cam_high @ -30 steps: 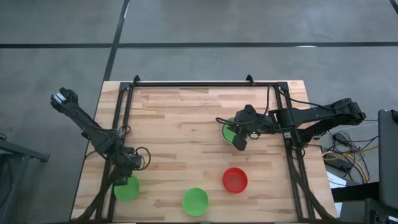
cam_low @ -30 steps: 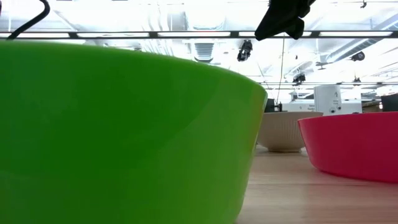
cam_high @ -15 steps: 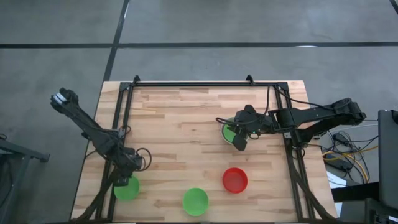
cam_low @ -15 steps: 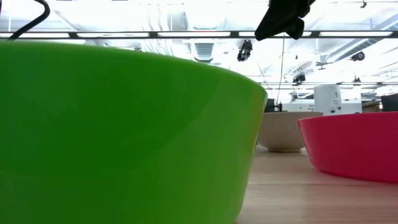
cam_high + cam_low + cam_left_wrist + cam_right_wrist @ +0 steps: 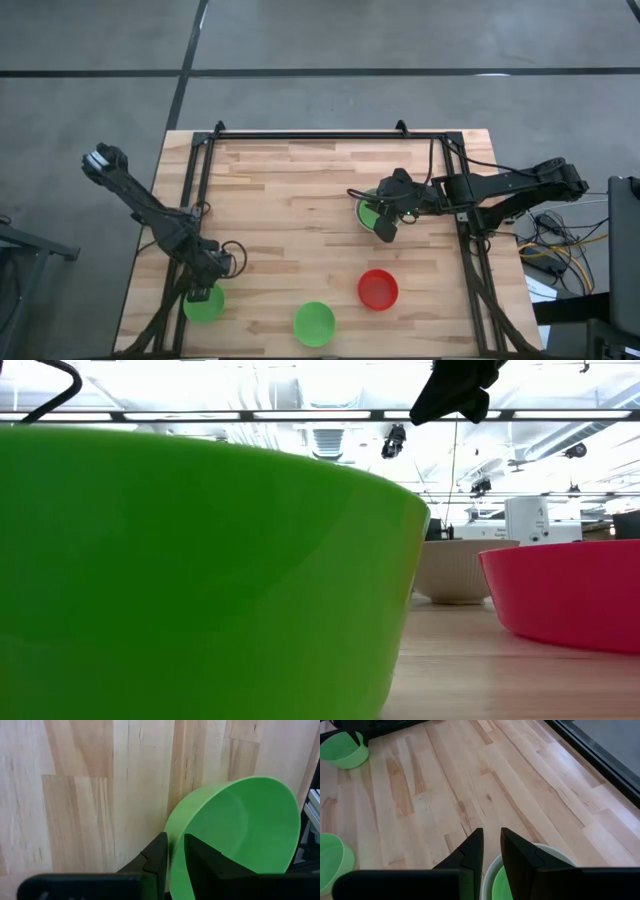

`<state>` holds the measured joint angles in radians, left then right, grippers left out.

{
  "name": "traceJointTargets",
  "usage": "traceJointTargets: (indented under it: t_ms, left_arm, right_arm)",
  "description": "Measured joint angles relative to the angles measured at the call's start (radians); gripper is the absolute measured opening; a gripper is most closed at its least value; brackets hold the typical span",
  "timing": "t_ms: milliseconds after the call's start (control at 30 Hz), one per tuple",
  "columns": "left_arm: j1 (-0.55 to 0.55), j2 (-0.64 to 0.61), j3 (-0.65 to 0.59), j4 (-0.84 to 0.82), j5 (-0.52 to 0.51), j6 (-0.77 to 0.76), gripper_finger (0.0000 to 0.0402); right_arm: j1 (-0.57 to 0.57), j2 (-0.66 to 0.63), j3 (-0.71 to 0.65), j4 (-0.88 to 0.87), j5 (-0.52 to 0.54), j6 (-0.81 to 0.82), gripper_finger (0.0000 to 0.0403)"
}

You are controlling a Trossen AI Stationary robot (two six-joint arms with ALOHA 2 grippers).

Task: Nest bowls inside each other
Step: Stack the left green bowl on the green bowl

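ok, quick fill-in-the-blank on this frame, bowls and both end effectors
1. The left end effector grips the rim of a ____ bowl.
2. The right end effector hovers over a white bowl that has a ____ bowl nested inside.
3. The bowl standing alone between the arms, beside another green one, is ____.

Missing: green; green; red
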<state>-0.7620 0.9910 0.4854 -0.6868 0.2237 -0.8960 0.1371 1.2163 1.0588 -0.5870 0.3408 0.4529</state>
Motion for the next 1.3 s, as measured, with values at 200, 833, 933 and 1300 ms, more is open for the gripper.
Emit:
traceJointTargets:
  t_ms: [200,833,933,1300]
  left_arm:
    - [0.000,0.014,-0.001,0.014,0.001,0.000,0.0069]
    - [0.000,0.012,-0.065,0.137,0.052,-0.067,0.0010]
    - [0.000,0.012,-0.071,0.148,0.058,-0.068,0.0012]
    - [0.000,-0.003,-0.072,0.139,0.052,-0.072,0.0005]
  right_arm:
    - [0.000,0.000,0.000,0.000,0.000,0.000,0.0063]
    - [0.000,0.000,0.000,0.000,0.000,0.000,0.0063]
    - [0.000,0.000,0.000,0.000,0.000,0.000,0.0063]
    - [0.000,0.000,0.000,0.000,0.000,0.000,0.0063]
